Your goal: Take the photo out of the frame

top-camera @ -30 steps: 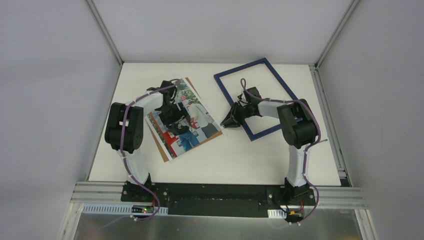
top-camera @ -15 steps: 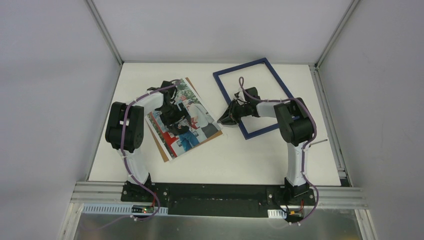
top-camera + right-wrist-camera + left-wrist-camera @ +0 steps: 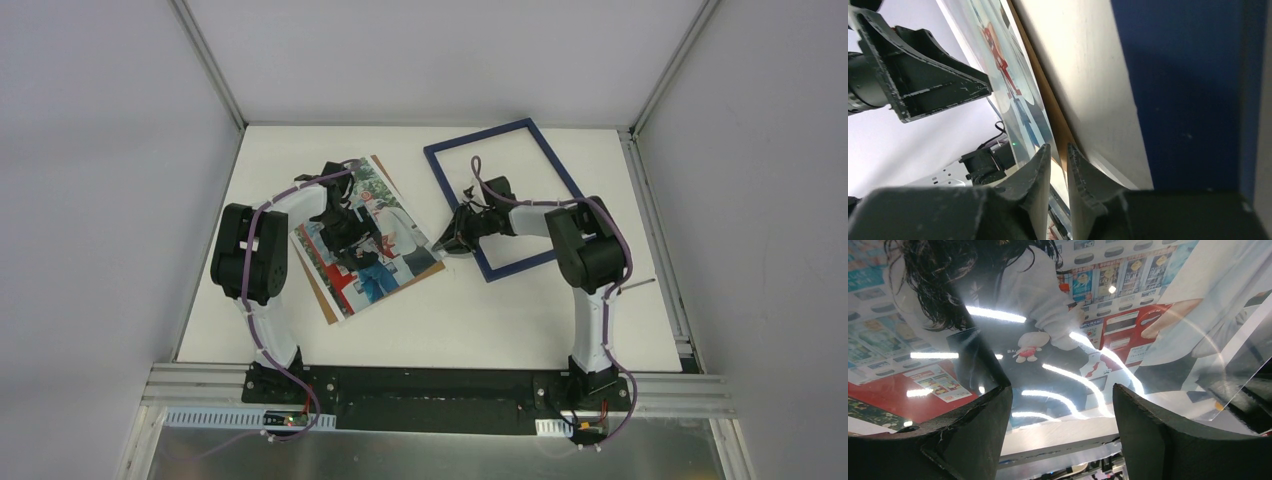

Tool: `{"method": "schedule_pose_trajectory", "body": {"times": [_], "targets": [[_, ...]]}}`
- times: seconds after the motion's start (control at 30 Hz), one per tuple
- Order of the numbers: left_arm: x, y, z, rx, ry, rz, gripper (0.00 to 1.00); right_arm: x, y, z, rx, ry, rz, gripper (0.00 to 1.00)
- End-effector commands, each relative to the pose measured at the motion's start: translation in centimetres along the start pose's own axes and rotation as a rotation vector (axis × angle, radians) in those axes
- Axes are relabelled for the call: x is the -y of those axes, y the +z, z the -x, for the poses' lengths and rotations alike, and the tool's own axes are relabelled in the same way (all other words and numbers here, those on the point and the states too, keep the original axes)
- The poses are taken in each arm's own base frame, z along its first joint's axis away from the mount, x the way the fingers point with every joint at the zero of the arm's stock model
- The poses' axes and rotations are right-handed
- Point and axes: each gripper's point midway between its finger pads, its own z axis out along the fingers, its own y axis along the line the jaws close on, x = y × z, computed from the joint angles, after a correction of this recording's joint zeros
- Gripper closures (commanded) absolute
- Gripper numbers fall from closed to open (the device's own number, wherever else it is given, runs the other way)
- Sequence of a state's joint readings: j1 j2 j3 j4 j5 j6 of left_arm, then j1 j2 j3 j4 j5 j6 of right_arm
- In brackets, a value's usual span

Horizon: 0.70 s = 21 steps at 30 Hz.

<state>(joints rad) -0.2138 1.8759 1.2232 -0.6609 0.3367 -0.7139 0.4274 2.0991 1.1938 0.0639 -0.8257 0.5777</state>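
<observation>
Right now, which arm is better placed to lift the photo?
Right. The left gripper hangs open directly over the photo. The right gripper is nearly shut, its fingertips astride the photo's edge.

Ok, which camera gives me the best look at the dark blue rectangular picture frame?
Top external: the whole frame shows there, lying flat with its opening empty. Right wrist catches only a close-up strip of its blue face and rim. Left wrist shows none of it, just the glossy colour photo.
</observation>
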Motion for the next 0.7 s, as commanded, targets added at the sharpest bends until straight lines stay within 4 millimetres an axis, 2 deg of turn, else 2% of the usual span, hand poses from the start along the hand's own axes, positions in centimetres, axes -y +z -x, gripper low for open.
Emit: {"method": "schedule_pose_trajectory", "body": {"times": [0.0, 0.17, 0.47, 0.57, 0.67], "targets": [[-2.6, 2.1, -0.8, -0.051, -0.005, 0.09, 0.24, 0.5, 0.2, -3.0, -0.069, 0.017, -0.084, 0.81], [-2.7, 2.1, -0.8, -0.048, -0.003, 0.093, 0.24, 0.2, 0.1, -2.8, -0.057, 0.015, -0.082, 0.84], [-2.6, 1.9, -0.8, -0.043, 0.02, 0.086, 0.23, -1.6, -0.8, -2.2, -0.018, -0.013, -0.073, 0.94], [-2.3, 1.5, -0.6, -0.035, 0.038, 0.072, 0.21, -2.3, -1.2, -2.1, -0.01, -0.024, -0.068, 1.0], [-1.4, 0.6, 0.0, -0.01, 0.06, 0.039, 0.18, -2.9, -1.7, -2.0, 0.001, -0.029, -0.069, 1.0]]}}
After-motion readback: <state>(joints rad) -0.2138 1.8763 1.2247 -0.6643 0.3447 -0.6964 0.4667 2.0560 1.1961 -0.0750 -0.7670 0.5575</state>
